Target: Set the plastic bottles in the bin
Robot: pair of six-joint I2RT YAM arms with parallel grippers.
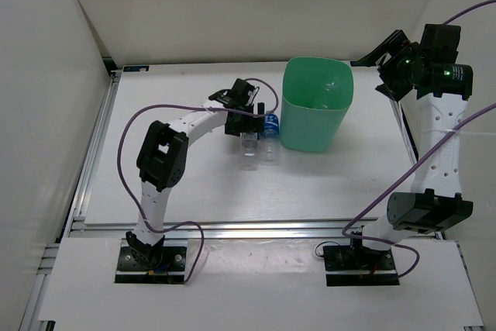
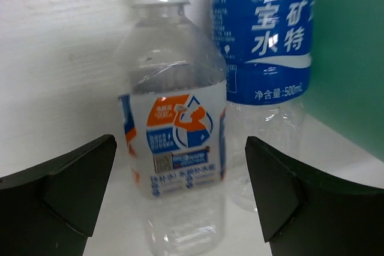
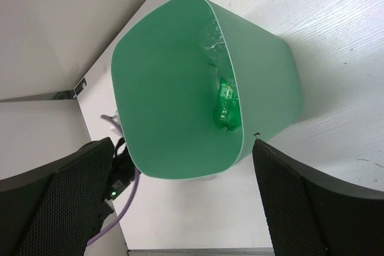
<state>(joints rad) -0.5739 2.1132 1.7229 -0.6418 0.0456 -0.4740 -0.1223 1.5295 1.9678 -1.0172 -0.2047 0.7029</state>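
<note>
The left end effector (image 2: 180,175) is released, its fingers spread either side of the white-red label bottle (image 2: 177,142) without touching it. That bottle sits on the bench (image 1: 178,184) just left of the bin (image 1: 310,131), and the blue label bottle (image 2: 264,46) lies between it and the bin (just beside the wall). Inside the bin rest the green bottle (image 3: 227,109) and the plain clear bottle (image 3: 213,40). The right end effector (image 3: 186,202), also released, hangs above and right of the bin.

Bin (image 1: 314,125) crowds blue-label bottle (image 2: 264,40) — bare table (image 2: 54,58) left of white-red bottle (image 2: 177,130).
</note>
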